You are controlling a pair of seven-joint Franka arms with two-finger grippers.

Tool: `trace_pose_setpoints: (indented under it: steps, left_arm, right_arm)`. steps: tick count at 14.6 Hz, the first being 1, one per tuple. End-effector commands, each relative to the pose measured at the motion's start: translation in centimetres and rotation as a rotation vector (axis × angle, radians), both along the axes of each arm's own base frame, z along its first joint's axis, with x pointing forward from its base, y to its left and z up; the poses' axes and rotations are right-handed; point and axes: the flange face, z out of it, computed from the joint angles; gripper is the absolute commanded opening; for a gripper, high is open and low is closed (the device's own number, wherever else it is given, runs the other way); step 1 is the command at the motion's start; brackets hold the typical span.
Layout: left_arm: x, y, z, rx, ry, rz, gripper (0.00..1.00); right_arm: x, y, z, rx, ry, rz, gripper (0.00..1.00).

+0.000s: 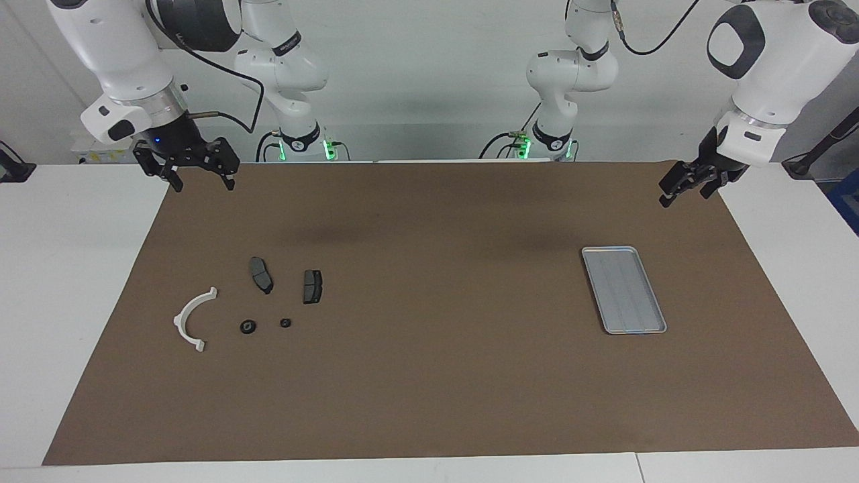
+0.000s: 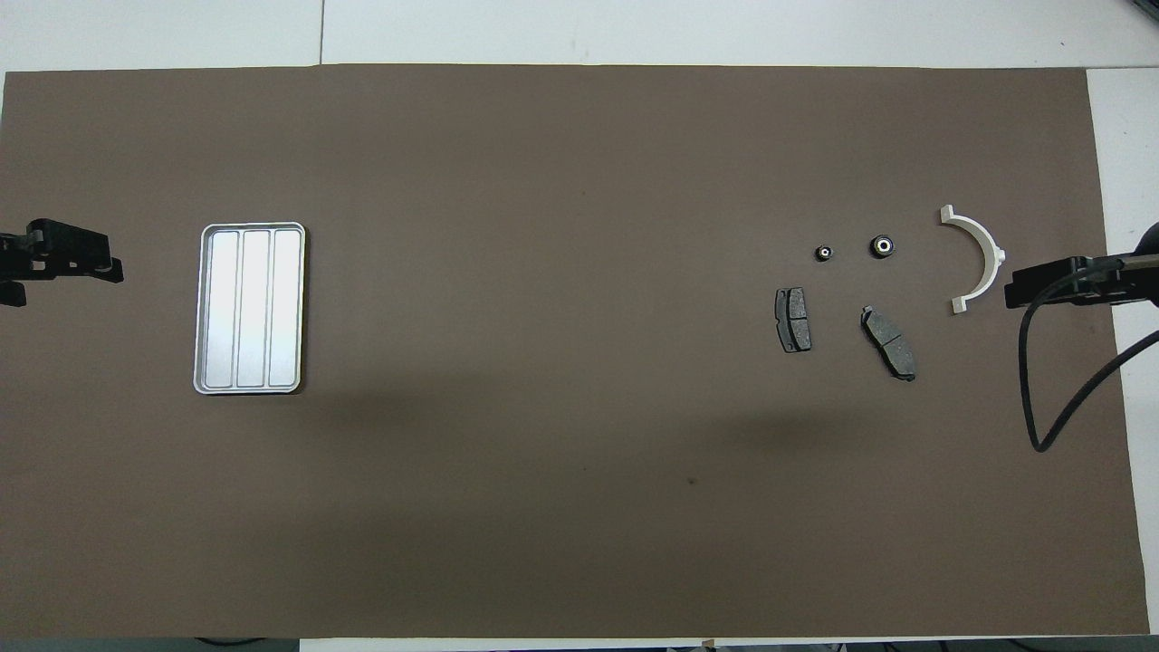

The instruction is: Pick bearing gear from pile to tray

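Parts of the pile (image 1: 255,302) lie toward the right arm's end of the brown mat (image 1: 429,376): white arc (image 1: 191,318), two brake pads (image 1: 261,274), two small black round pieces (image 1: 248,327). Right gripper (image 1: 201,176) hangs above that end's mat edge, jaws wide, empty. Tray (image 1: 654,330) sits well apart toward the left arm's end. Left gripper (image 1: 686,190) hangs raised there, jaws wide, empty.
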Motion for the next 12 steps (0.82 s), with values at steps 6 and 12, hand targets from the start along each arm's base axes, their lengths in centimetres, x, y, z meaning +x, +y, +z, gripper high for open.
trace_pose_setpoints:
  steps: [6,12]
  left_arm:
    - [-0.9,0.0,0.2,-0.016,-0.004,-0.001,1.0]
    - [-0.9,0.0,0.1,-0.016,-0.002,-0.001,1.0]
  right_arm:
    - [-0.5,-1.7,-0.3,-0.001,-0.007,0.106,1.0]
    - [6.2,-3.1,-4.9,0.016,-0.032,0.064,0.99]
